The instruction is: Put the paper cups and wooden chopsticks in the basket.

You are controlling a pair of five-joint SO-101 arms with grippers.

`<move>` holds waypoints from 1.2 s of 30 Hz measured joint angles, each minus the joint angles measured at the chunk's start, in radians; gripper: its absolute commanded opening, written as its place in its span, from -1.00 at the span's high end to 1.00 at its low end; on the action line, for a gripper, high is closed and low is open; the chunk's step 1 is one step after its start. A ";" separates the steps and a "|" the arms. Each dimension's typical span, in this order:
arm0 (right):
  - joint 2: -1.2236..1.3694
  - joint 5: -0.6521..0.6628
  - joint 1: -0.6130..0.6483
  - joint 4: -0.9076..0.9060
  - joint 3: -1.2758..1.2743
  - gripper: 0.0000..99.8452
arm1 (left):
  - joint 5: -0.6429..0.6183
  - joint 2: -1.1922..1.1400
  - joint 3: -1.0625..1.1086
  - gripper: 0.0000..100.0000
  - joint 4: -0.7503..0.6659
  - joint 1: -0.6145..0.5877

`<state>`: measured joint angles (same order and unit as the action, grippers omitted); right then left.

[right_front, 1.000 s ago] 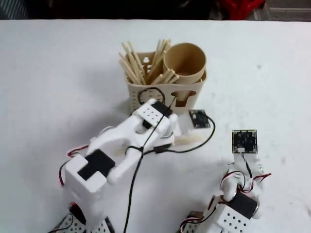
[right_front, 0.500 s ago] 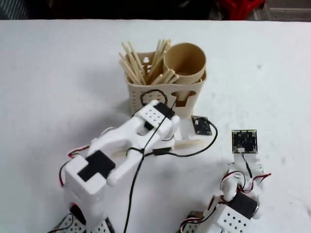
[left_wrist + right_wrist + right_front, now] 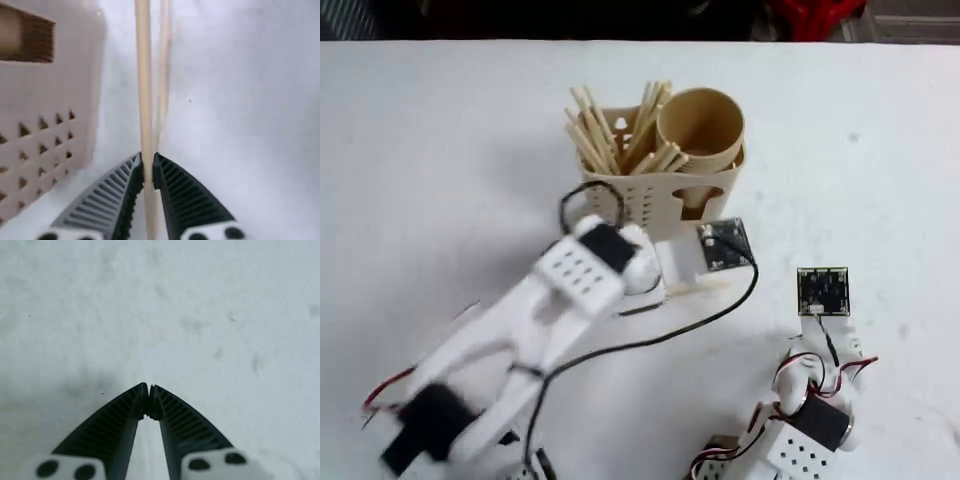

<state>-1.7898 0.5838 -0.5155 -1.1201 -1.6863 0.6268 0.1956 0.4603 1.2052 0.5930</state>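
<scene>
Chopstick tight between tips of left tool

1. The left arm stretches from the near left corner toward the middle.
2. The left gripper pinches a wooden chopstick tight between its two fingers.
3. The right arm sits folded up low at the near right.
4. The right gripper points down, its tips pressed together.

A beige basket on the white surface holds a paper cup and upright wooden chopsticks. The left arm stretches to its near side, a single chopstick jutting right. The right arm sits folded near right.
</scene>
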 measured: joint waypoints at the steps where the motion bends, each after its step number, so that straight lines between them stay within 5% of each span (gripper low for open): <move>1: 0.000 0.000 0.000 0.000 0.000 0.96 | -0.018 0.055 0.015 0.95 -0.011 0.000; 13: 0.000 0.000 0.000 0.000 0.000 0.96 | -0.196 0.585 -0.038 0.95 -0.292 0.000; 25: 0.000 0.000 0.000 0.000 0.000 0.96 | -0.407 0.608 0.051 0.95 -0.934 -0.203; 36: 0.000 0.000 0.000 0.000 0.000 0.96 | -0.407 0.493 0.043 0.95 -0.970 -0.207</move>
<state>-1.7898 0.5838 -0.5155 -1.1201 -1.6863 0.2202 0.6882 0.5033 0.2355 0.3859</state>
